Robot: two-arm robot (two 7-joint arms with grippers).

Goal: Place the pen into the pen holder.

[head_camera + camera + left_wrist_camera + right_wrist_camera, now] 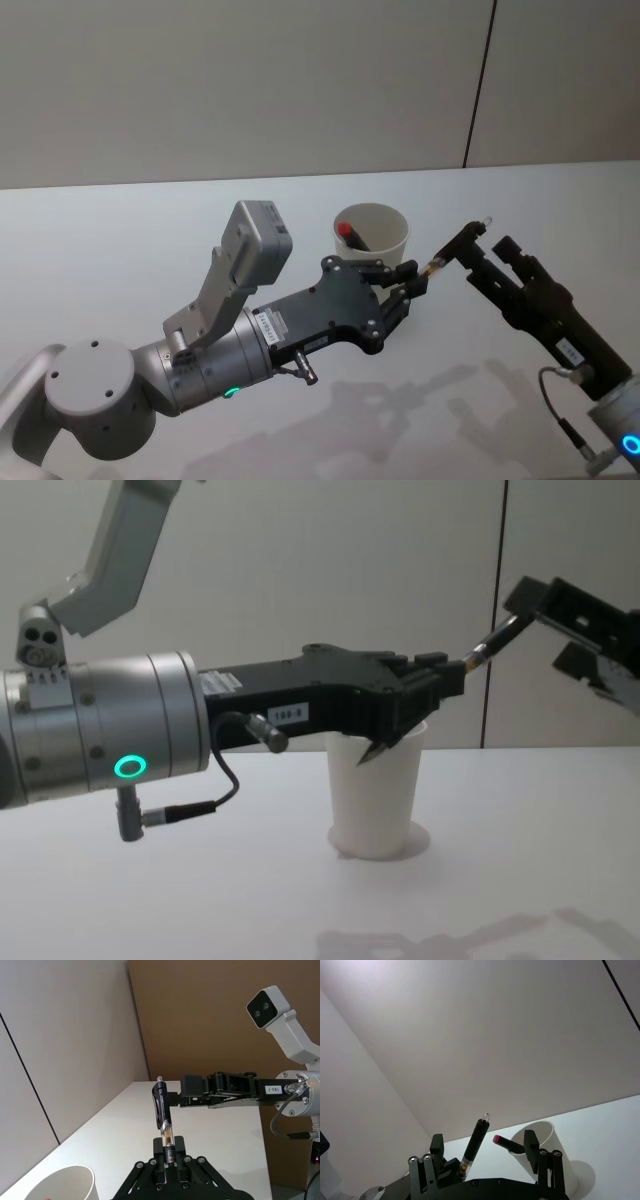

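1. Your slim black pen with the clear amber section [165,1130] was up in the air, held by one gripper: the left gripper [169,1160] had its black fingers [178,1152] clenched on the lower barrel, and the right gripper [468,248] was still open near the cap end.
2. Biggest risk I saw: only the left was grasping. If you'd opened it before the other took hold, the pen could've dropped onto the plain white tabletop [120,260].
3. The tapered white paper cup with the rolled rim [371,236], your pen holder, stood just behind and below the left fingers, near but not touching that I could tell.
4. A dark marker with a red tip [351,234] was already leaning inside the cup, so it could've blocked or deflected the pen going in.
5. The cup looked light; a bump from the left fingers swinging over the rim might've tipped it.
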